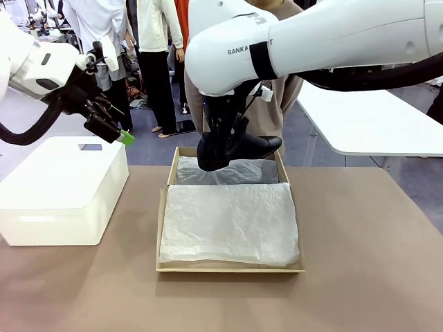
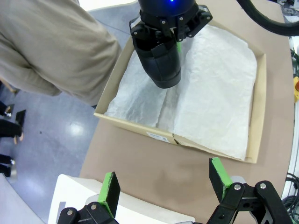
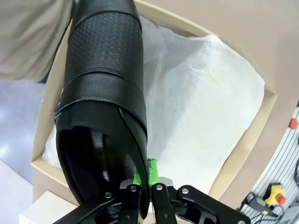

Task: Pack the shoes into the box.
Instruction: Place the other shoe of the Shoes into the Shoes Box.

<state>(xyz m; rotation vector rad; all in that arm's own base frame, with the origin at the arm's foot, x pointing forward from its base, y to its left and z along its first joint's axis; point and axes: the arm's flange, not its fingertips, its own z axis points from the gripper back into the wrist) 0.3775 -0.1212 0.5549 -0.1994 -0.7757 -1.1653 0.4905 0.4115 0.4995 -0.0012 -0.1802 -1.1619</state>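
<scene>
Since our right gripper (image 3: 144, 186) clamps the black shoe (image 3: 105, 84) by its thin collar, we judge it stiff, light, slippery; our left gripper (image 2: 162, 173) gapes empty.

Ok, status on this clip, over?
Right pincer shut on glossy black leather shoe, above far end of brown cardboard shoebox. Left pincer open, empty, over white rectangular box. Tissue-lined shoebox unobstructed.
</scene>
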